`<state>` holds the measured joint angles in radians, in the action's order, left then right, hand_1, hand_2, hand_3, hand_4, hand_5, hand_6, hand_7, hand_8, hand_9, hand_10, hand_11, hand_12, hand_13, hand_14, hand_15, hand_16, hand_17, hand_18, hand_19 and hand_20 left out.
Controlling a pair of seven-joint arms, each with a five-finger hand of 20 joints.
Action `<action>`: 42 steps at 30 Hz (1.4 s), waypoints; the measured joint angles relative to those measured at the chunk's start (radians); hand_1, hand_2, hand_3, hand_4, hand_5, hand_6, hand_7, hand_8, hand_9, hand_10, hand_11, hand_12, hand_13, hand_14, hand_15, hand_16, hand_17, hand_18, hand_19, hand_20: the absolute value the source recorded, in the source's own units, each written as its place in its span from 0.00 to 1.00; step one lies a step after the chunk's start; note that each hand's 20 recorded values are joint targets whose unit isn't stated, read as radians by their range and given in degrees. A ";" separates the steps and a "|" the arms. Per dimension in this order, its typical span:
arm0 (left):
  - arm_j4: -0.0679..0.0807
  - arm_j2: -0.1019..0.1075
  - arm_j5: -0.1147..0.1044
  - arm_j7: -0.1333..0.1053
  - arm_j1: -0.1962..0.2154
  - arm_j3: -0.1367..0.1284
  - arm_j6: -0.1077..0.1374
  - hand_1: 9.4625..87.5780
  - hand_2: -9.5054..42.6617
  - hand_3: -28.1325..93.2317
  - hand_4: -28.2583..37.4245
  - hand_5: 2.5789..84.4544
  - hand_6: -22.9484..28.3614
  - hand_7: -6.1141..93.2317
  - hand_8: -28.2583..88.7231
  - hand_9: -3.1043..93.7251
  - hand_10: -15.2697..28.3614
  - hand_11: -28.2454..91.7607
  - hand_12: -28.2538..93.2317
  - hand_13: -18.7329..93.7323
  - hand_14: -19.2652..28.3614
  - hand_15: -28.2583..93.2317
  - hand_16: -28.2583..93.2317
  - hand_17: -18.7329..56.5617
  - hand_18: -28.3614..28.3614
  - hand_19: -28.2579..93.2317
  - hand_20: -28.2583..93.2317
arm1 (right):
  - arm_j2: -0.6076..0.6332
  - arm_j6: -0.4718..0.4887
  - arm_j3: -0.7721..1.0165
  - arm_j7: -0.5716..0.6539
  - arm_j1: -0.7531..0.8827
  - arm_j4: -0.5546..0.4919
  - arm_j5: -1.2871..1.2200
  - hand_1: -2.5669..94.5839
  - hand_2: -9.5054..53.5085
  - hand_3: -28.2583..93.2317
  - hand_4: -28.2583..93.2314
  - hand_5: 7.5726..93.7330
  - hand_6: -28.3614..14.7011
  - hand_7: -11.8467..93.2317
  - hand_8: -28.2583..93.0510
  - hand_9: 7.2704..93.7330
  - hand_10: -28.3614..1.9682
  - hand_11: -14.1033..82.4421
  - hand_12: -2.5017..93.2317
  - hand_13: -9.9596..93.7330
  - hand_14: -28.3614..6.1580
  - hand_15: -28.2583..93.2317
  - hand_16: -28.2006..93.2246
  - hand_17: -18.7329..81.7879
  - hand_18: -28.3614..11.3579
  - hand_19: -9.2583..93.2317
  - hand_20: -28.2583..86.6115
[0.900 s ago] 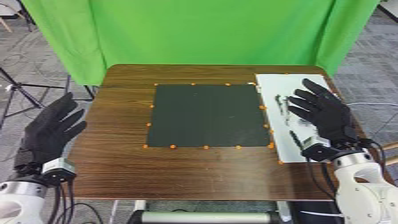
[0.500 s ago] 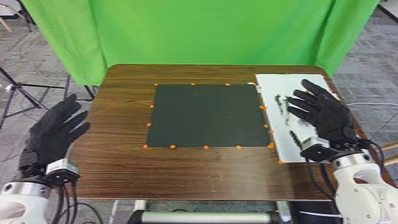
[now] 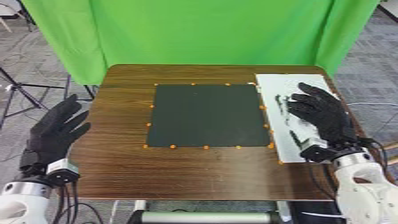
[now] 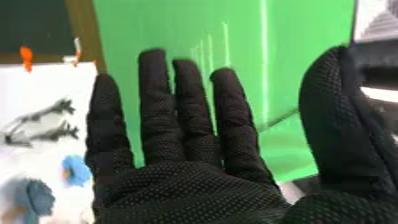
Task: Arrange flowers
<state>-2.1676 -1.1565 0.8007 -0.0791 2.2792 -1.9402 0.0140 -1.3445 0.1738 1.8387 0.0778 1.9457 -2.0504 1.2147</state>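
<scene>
Fingers of right hand (image 3: 327,117) have drawn slightly together; they look nearly straight, thumb wide, nothing held. Blue flower (image 4: 76,170) and sprig (image 4: 40,126) lie on white sheet (image 3: 277,84), beside dark mat (image 3: 206,116). Left hand (image 3: 46,137) empty, fingers extended. Judgement: lower alongside, pinch one stem, spare petals.

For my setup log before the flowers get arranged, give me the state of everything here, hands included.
Left hand: open, raised, holding nothing.
Right hand: open, holding nothing, over the white sheet.
White sheet: flat on the table.
Blue flowers: lying loose on the sheet.
Leafy sprig: lying on the sheet.
Dark mat: flat, orange markers along its edges.
Green curtain: hanging.
</scene>
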 measured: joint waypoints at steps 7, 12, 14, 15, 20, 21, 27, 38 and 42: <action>-0.002 -0.001 -0.002 -0.001 0.019 -0.011 0.003 0.18 0.08 0.80 0.00 0.26 0.48 0.30 0.14 0.23 0.57 0.37 0.38 0.31 0.65 0.41 0.28 0.12 0.82 0.55 0.31 | 0.127 -0.256 -0.083 -0.015 0.023 -0.048 0.415 0.71 0.06 0.43 0.00 0.61 0.73 0.62 0.22 0.74 0.64 0.62 0.33 0.76 0.66 0.75 0.44 0.46 0.34 0.79 0.58; -0.002 0.003 0.001 -0.001 0.022 -0.014 0.004 0.18 0.09 0.80 0.00 0.26 0.48 0.30 0.14 0.23 0.57 0.37 0.38 0.31 0.65 0.41 0.28 0.12 0.82 0.55 0.31 | 0.206 -0.251 -0.071 0.007 0.078 -0.082 0.602 0.69 0.04 0.45 0.00 0.62 0.73 0.62 0.23 0.74 0.62 0.64 0.37 0.76 0.64 0.79 0.45 0.46 0.32 0.81 0.58; -0.001 0.008 0.003 -0.001 0.020 -0.013 0.004 0.18 0.09 0.81 0.00 0.27 0.48 0.30 0.14 0.23 0.57 0.37 0.38 0.31 0.65 0.41 0.28 0.12 0.82 0.56 0.31 | 0.235 -0.163 -0.064 0.056 0.099 -0.105 0.723 0.65 0.02 0.46 0.00 0.62 0.74 0.60 0.23 0.71 0.60 0.65 0.37 0.74 0.63 0.79 0.46 0.45 0.31 0.81 0.58; -0.001 0.011 0.003 -0.001 0.019 -0.013 0.004 0.18 0.09 0.81 0.00 0.27 0.48 0.30 0.14 0.23 0.57 0.37 0.38 0.31 0.65 0.41 0.28 0.12 0.82 0.56 0.31 | 0.249 -0.109 -0.065 0.089 0.106 -0.115 0.785 0.63 0.01 0.48 0.00 0.62 0.74 0.58 0.22 0.71 0.60 0.65 0.37 0.74 0.62 0.80 0.46 0.45 0.30 0.81 0.58; -0.002 0.014 0.003 0.003 0.022 -0.013 0.004 0.18 0.09 0.81 0.00 0.27 0.48 0.30 0.14 0.23 0.57 0.37 0.38 0.31 0.65 0.41 0.28 0.12 0.82 0.56 0.31 | 0.297 0.018 -0.126 0.266 0.111 -0.112 1.019 0.56 0.00 0.54 0.00 0.60 0.73 0.59 0.06 0.67 0.60 0.67 0.38 0.69 0.58 0.81 0.45 0.42 0.29 0.80 0.58; -0.002 0.014 0.003 0.004 0.022 -0.013 0.004 0.18 0.09 0.80 0.00 0.27 0.48 0.30 0.14 0.23 0.57 0.37 0.38 0.31 0.65 0.41 0.28 0.12 0.82 0.56 0.31 | 0.299 0.011 -0.139 0.287 0.111 -0.104 1.054 0.53 0.00 0.58 0.00 0.59 0.72 0.59 0.06 0.65 0.60 0.68 0.38 0.68 0.57 0.82 0.45 0.42 0.29 0.80 0.58; -0.002 0.018 0.004 0.007 0.022 -0.012 0.002 0.18 0.09 0.80 0.00 0.27 0.48 0.30 0.14 0.23 0.57 0.37 0.38 0.31 0.65 0.41 0.28 0.12 0.82 0.56 0.31 | 0.299 -0.103 -0.158 0.327 0.113 -0.069 1.303 0.44 0.00 0.66 0.00 0.57 0.71 0.59 0.06 0.61 0.58 0.71 0.41 0.64 0.54 0.84 0.45 0.40 0.28 0.79 0.59; -0.002 0.020 0.004 0.010 0.022 -0.009 0.003 0.18 0.10 0.81 0.00 0.27 0.48 0.30 0.14 0.23 0.57 0.38 0.38 0.31 0.65 0.41 0.28 0.12 0.82 0.56 0.31 | 0.299 0.076 -0.129 0.335 0.117 -0.089 1.262 0.49 0.00 0.55 0.00 0.55 0.68 0.58 0.06 0.55 0.53 0.70 0.41 0.60 0.51 0.83 0.44 0.37 0.27 0.77 0.59; -0.001 0.020 0.004 0.010 0.022 -0.009 0.003 0.18 0.10 0.81 0.00 0.27 0.48 0.30 0.14 0.23 0.57 0.38 0.38 0.31 0.65 0.41 0.28 0.12 0.82 0.56 0.31 | 0.296 0.108 -0.129 0.351 0.118 -0.084 1.272 0.47 0.00 0.58 0.00 0.53 0.68 0.57 0.06 0.53 0.53 0.70 0.41 0.58 0.50 0.83 0.44 0.36 0.27 0.76 0.59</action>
<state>-2.1691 -1.1362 0.8044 -0.0688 2.3014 -1.9493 0.0166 -1.0483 0.2815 1.7094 0.4290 2.0638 -2.1343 2.4865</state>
